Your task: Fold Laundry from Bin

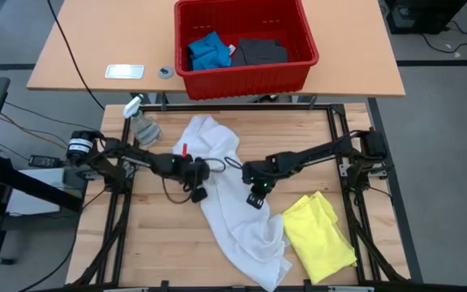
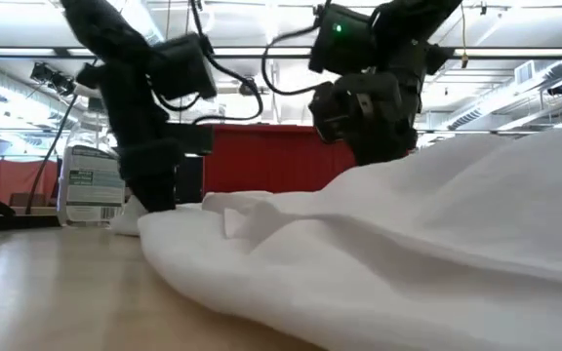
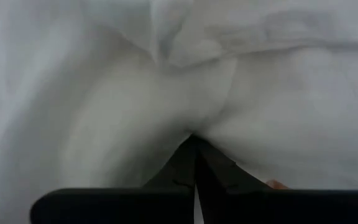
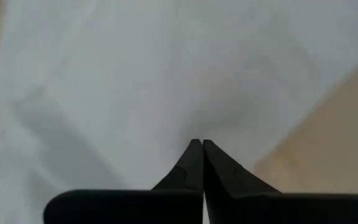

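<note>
The white shirt [image 1: 233,223] lies crumpled in a long band across the wooden table, from far left to near middle. My left gripper [image 1: 207,171] and my right gripper [image 1: 246,173] stand side by side at the shirt's middle, the left shut on it, the right shut empty above it. The bright yellow T-shirt [image 1: 319,235] lies bunched at the near right, beside the white shirt. The red bin [image 1: 246,69] stands on the tan table beyond, with a blue piece [image 1: 209,50] and a dark grey piece [image 1: 259,51] lying in it. My left gripper pinches a gathered fold of the white shirt [image 3: 194,127] between its two fingertips, slanting down from the table's left. Creases run out from the pinch; the cloth around it rests on the table. My right gripper is shut empty just above the white shirt [image 4: 197,134], slanting down from the right. The cloth lies slack below the fingers [image 2: 379,146]; one layer or several, I cannot tell.
A spray bottle [image 1: 143,123] stands at the table's far left, close to the shirt's far end. A white card [image 1: 125,71] and a small round object [image 1: 164,72] lie on the tan table left of the bin. Bare wood shows at the near left.
</note>
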Robot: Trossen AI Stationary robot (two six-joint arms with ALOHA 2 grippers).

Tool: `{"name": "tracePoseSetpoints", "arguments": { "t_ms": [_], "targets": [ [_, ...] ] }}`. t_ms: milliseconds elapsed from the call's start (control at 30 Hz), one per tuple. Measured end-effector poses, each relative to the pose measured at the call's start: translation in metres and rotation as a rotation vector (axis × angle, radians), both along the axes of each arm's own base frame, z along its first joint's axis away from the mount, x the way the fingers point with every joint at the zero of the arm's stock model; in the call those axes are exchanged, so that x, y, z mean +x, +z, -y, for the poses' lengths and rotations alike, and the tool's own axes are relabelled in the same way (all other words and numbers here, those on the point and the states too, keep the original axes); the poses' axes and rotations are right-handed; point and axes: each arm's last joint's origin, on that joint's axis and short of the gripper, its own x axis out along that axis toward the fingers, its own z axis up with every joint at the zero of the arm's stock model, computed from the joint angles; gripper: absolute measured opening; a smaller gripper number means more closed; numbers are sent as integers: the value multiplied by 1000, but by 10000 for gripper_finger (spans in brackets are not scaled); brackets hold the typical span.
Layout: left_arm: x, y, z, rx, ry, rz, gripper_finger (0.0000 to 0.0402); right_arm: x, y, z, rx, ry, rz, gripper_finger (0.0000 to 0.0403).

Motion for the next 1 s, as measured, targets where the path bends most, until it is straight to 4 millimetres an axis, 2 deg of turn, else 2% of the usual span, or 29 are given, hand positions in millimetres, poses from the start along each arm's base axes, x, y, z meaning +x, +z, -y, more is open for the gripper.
{"name": "tracePoseSetpoints", "arguments": {
  "t_ms": [133, 267, 367, 467, 733, 867, 1000],
  "targets": [
    [3, 9, -23, -131, 112, -9, 9, -13, 11, 11, -20, -3, -62, 3],
    [4, 19, -32, -181, 135, -78, 9, -31, 23, 13, -10, 73, -142, 3],
    [6, 26, -35, -180, 132, -82, 10, -46, 31, 6, 91, 205, -198, 3],
    [4, 35, -34, -198, 147, -46, 33, -61, 31, -9, 151, 326, -257, 3],
    [-13, 71, -22, -214, 240, 52, 154, -104, 2, -56, 159, 559, -304, 3],
    [-16, 82, -6, -178, 278, 105, 172, -116, -18, -70, 155, 597, -289, 3],
    [-14, 85, 16, -158, 303, 154, 173, -125, -38, -72, 147, 511, -323, 3]
  ]
}}
